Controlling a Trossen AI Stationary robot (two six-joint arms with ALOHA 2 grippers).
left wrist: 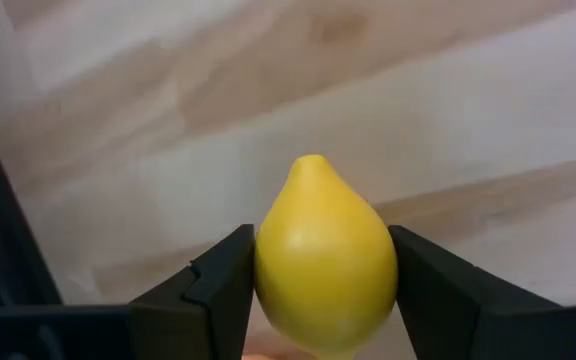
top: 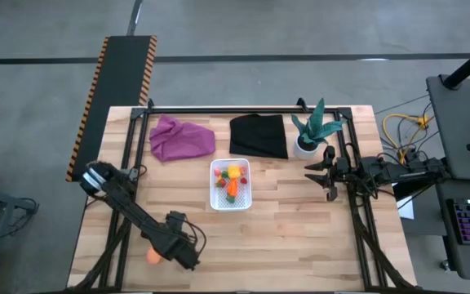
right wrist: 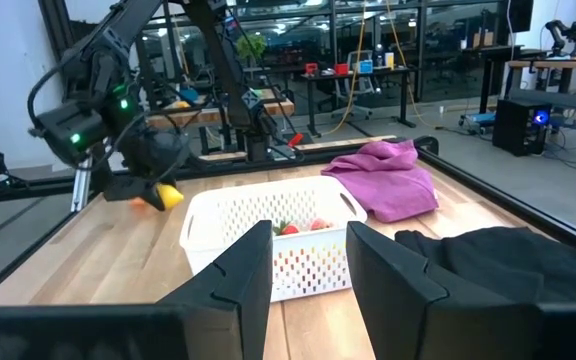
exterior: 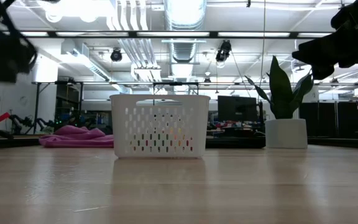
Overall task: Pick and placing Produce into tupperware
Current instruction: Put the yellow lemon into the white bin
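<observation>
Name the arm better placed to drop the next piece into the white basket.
Left. The left gripper is shut on a yellow lemon near the table's front-left, ready to carry to the basket. The right gripper is open beside the potted plant.

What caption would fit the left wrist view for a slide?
Left gripper clamps a yellow lemon between its dark fingers above the wooden table.

1. Lemon (left wrist: 325, 268): plain bright yellow, between dark black fingers (left wrist: 218, 290).
2. Tub (top: 230, 184): white with a perforated slot pattern, holding yellow, orange, red and green produce (top: 232, 181).
3. Far-left cloth (top: 182, 137): purple-pink.
4. Far-centre cloth (top: 259, 135): black.
5. Plant (top: 317, 124): green leaves, white pot.
6. Table (top: 300, 237): pale wood planks.
</observation>
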